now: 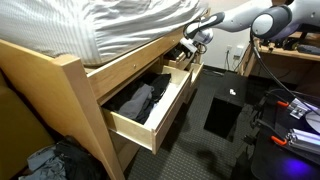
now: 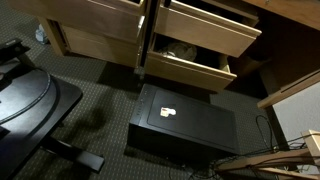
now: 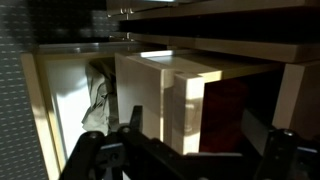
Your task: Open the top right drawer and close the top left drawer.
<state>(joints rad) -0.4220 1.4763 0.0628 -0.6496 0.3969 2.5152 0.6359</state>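
My two dark metal fingers (image 3: pixel 90 155) are spread wide apart, and nothing is pinched between them. In the wrist view my gripper (image 3: pixel 187 147) points at the corner of the small light pine drawer with orange-brown sides (image 3: pixel 165 95). This is the top right drawer. It sticks out a little from the light wooden bed frame (image 1: pixel 70 90). Its pale front and top are in bright light, and the cloth inside the drawer looks dark red. I cannot tell if my fingers touch the wood.

In an exterior view my gripper (image 1: pixel 192 41) hangs just above that small drawer (image 1: pixel 180 62), near the far end of the bed frame, right under the edge of the mattress. My white and grey arm (image 1: pixel 245 20) reaches in from the top right.

Closer to the near end of the frame is the wide, deep light pine drawer with the thick front panel (image 1: pixel 135 128). This is the top left drawer. It is pulled far out, and dark grey and black clothes (image 1: pixel 140 100) lie inside it.

On top of the frame lies a mattress with a white and grey striped sheet (image 1: pixel 130 25).

A flat black box (image 1: pixel 222 115) sits on the dark floor beside the drawers. Both exterior views show the box (image 2: pixel 185 125).
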